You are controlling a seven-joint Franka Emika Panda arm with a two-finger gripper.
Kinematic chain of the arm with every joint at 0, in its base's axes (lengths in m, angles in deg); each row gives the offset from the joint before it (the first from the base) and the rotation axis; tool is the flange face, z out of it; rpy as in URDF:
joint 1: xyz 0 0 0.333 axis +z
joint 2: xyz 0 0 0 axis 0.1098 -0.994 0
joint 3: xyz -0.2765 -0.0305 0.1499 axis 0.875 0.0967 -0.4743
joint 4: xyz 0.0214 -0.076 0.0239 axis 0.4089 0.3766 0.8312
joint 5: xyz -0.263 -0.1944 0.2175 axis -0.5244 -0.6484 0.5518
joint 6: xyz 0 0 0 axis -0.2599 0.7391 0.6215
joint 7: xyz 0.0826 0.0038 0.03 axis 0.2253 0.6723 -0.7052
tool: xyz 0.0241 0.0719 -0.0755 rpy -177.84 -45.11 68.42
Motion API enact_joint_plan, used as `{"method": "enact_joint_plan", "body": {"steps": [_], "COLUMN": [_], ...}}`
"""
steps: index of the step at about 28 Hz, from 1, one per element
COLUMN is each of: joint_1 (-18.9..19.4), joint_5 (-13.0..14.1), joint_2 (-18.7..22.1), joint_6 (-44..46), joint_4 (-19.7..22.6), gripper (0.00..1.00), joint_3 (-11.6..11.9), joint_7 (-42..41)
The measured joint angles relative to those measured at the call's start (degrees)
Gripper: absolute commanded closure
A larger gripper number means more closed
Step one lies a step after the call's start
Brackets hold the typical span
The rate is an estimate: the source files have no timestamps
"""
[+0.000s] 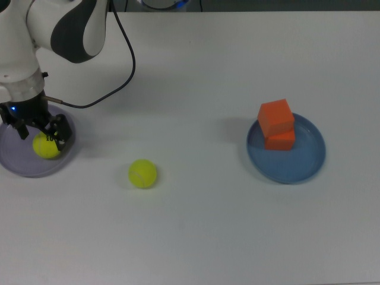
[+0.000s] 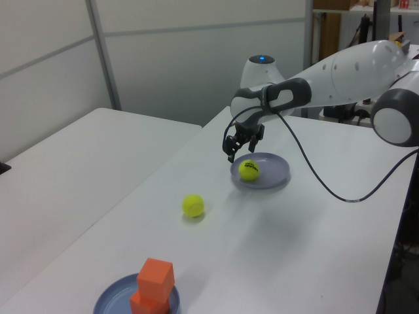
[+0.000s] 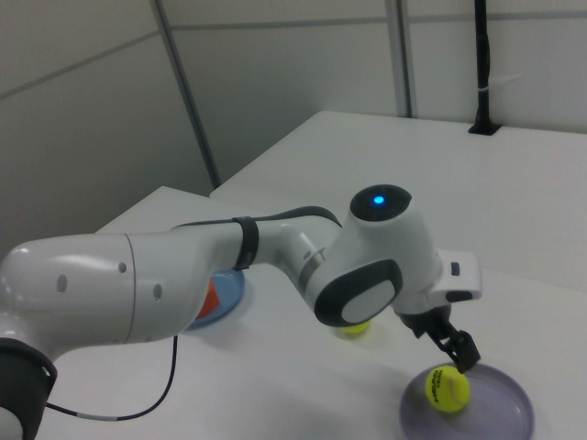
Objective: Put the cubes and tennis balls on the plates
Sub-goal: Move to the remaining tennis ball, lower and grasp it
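Observation:
One tennis ball with a small dark mark lies on the lavender plate at the top view's left; it also shows in the left view and the right view. My gripper hangs open just above that ball, its fingers apart and holding nothing. A second tennis ball rests on the bare table between the plates. Two orange cubes, the upper stacked on the lower, stand on the blue plate at the top view's right.
The white arm and its black cable reach over the table's left rear corner in the top view. White table surface spreads between and in front of the plates. Grey wall panels stand behind.

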Motion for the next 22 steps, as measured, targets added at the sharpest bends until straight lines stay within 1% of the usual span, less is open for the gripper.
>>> {"method": "enact_joint_plan", "body": {"steps": [2, 4, 8, 11, 12, 17, 22], "joint_1": [0.5, 0.9, 2.2, 2.8, 3.0, 3.7, 5.4], "joint_5": [0.0, 0.4, 2.9, 3.9, 4.0, 4.0, 4.0], "joint_2": [0.6, 1.1, 1.5, 1.5, 1.5, 1.2, 0.1], "joint_6": [1.4, 2.5, 2.9, 2.9, 2.9, 2.9, 2.2], "joint_4": [0.0, 0.0, -0.1, -0.6, -0.7, -0.8, -0.8], "gripper": [0.0, 0.0, 0.0, 0.0, 0.0, 0.0, 0.0], "joint_3": [-0.4, -1.3, -4.1, -6.2, -7.2, -9.9, -10.4], "joint_7": [0.0, 0.0, 0.0, 0.6, 1.4, 3.2, 3.6]}}
